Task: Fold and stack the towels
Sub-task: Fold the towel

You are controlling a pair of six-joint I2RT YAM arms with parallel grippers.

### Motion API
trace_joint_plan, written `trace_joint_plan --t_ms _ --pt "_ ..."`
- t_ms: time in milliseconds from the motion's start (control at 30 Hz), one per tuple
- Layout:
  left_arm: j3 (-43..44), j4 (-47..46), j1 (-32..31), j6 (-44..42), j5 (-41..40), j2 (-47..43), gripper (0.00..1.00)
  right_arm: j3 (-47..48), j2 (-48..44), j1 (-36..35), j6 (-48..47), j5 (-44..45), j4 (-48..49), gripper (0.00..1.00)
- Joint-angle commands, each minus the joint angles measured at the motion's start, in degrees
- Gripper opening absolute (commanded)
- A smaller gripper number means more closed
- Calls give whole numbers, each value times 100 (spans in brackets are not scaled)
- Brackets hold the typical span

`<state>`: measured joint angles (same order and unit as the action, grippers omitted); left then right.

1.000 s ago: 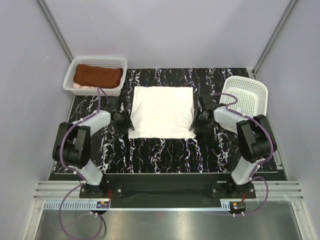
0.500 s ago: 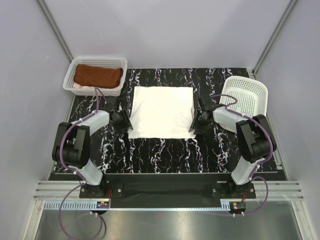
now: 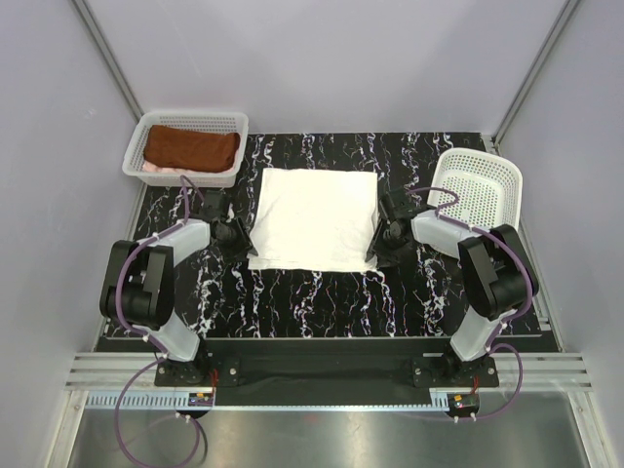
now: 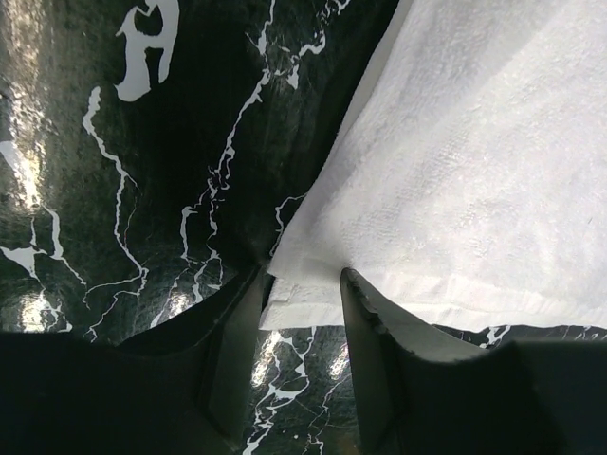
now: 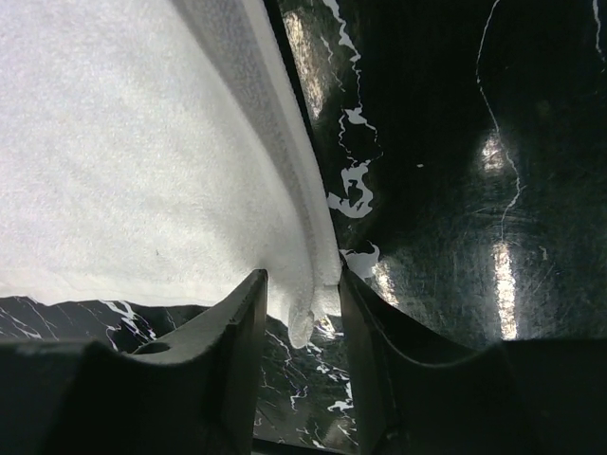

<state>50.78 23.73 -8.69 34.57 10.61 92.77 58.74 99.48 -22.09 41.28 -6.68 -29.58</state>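
Note:
A white towel (image 3: 317,214) lies folded flat in the middle of the black marbled table. My left gripper (image 3: 242,237) sits low at its near-left corner, open, with the layered corner (image 4: 303,294) between the fingers. On the other side, my right gripper (image 3: 378,244) is open around the near-right corner (image 5: 308,303), which droops between the fingers with a gap beside it. A rust-brown towel (image 3: 192,148) lies folded in the basket at the back left. A pale pink towel (image 3: 156,168) peeks out beneath it.
The white mesh basket (image 3: 195,120) with the two towels stands at the back left corner. A second white mesh basket (image 3: 483,185) sits tilted at the right, just behind my right arm. Grey walls close in on both sides.
My right gripper's jaws have widened around the towel corner. Both grippers have crept slightly nearer along the towel's sides, and its near edge has shifted a little.

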Motion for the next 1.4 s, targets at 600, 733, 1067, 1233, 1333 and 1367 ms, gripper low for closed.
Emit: trace_joint_plan --t_ms 600,733,1067,1233,1333,1367 --pt "186 -88 7 33 -15 22 0 32 -280 -120 179 105 40 39" --pt "230 -9 7 33 -68 -22 0 23 -324 -129 179 96 49 31" --pt "362 255 7 -55 -384 -198 28 76 -289 -147 153 114 58 1" --pt "266 168 7 -152 -341 -277 47 67 -263 -147 56 307 5 0" --pt "195 45 7 -213 -156 -181 47 41 -219 -147 56 307 66 0" --pt "195 27 -1 -231 -156 -111 47 41 -201 -156 65 281 75 0"
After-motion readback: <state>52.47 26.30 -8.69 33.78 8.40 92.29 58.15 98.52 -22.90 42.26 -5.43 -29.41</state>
